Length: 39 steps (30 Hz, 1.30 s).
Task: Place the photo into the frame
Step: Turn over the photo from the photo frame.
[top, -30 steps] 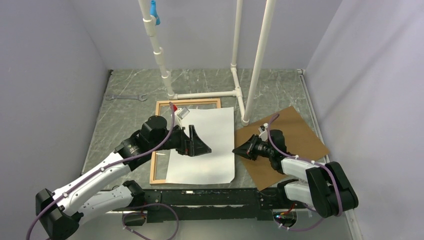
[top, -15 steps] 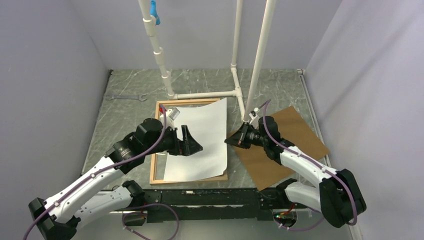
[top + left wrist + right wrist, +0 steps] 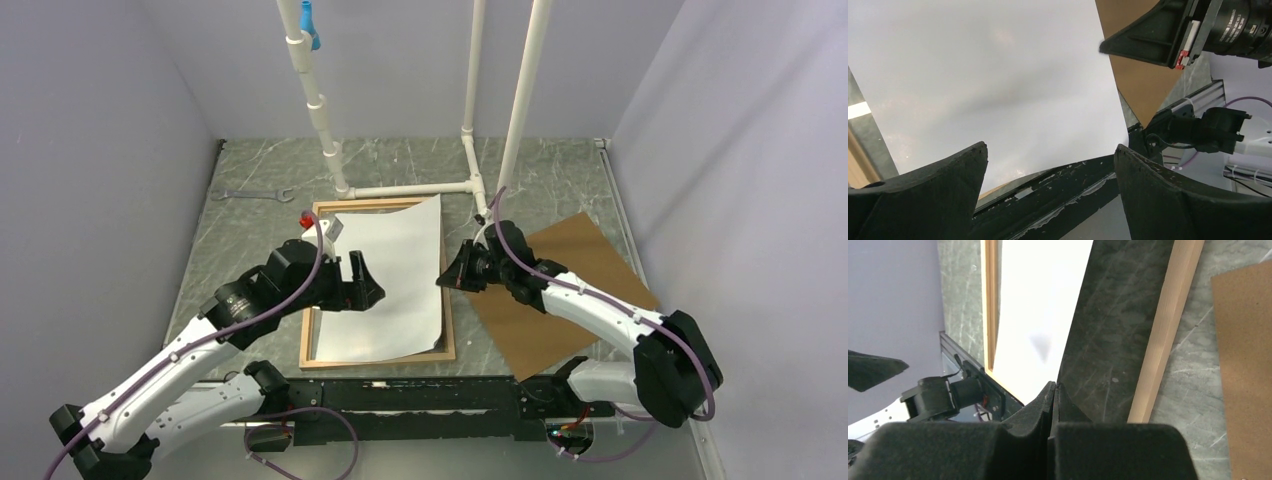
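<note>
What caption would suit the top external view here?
Right gripper pinches the photo by its right edge, blank side up, over the frame; left gripper hovers open above.

One photo [image 3: 390, 270], lying white side up. One frame [image 3: 365, 204] — four light wooden strips making a single rectangle. One brown panel [image 3: 590, 270]. One wrench [image 3: 250, 194]. All of these lie on one table [image 3: 400, 160].

The white pipe structure [image 3: 410, 189] counts as one piece, with three uprights rising from it (the leftmost carries one blue cap [image 3: 308, 22] near its top).

Two robot arms — one left arm [image 3: 180, 350] and one right arm [image 3: 600, 310]. Each ends in one gripper, so there are two: the left gripper [image 3: 372, 286] and the right gripper [image 3: 442, 280], with two fingers apiece, four in all.
</note>
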Available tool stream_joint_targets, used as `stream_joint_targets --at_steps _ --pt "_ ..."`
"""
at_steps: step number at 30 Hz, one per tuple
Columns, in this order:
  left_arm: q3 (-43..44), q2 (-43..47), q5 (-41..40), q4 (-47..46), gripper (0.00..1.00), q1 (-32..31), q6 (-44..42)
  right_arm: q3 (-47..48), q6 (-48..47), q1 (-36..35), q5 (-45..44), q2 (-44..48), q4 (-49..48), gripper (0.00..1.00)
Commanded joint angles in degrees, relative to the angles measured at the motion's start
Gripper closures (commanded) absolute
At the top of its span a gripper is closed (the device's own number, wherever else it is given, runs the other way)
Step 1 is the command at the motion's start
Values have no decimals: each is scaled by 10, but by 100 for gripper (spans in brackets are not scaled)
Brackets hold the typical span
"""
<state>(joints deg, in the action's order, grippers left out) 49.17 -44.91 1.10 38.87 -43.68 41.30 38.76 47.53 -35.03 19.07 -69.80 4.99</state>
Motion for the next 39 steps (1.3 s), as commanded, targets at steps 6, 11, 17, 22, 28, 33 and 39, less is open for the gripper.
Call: stream_joint_targets --at_steps 6,11,17,22,28,33,39 --pt "15 37 -44 30 1 2 -6 21 14 -26 -62 -42 -36 100" --pt "6 40 -39 30 1 2 -4 36 8 -31 -75 -74 -44 100" --pt "-3 46 -40 30 1 2 -1 50 3 -32 -94 -98 -47 100" --pt "-5 45 -41 32 1 2 0 64 0 -35 -112 -113 -47 100" --pt "-10 48 -42 36 1 2 2 65 4 -45 -120 -125 -47 100" --pt "-12 48 -43 36 1 2 2 50 16 -57 -119 -127 -61 100" --pt "-18 49 -44 38 1 2 5 38 24 -64 -146 -122 -45 78"
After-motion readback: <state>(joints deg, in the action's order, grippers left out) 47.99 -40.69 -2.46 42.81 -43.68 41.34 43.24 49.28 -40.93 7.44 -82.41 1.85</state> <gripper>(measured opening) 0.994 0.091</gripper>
